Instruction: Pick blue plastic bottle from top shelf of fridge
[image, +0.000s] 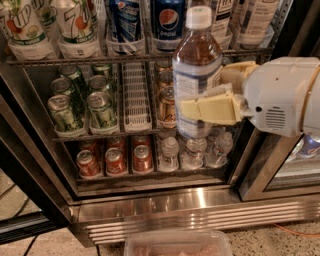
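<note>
Fingers (210, 109) of the gripper (202, 97) clamp the blue plastic bottle (196, 60) at mid-body. It stands upright in front of the fridge (165, 205), off the top shelf (75, 60). The far finger is mostly hidden, and the bottle's base blurs into the small water bottles (170, 152) behind.

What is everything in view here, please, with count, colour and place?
blue plastic bottle: one, clear with white cap, held in front of the fridge
7UP bottles: at least two, green-white, top shelf left
Pepsi bottles: two, dark blue, top shelf centre
green cans: several, middle shelf left
brown cans: several, middle shelf centre
red cans: several, bottom shelf left
water bottles: three, clear, bottom shelf right
gripper: one, cream, right of centre, shut on the blue plastic bottle
</note>
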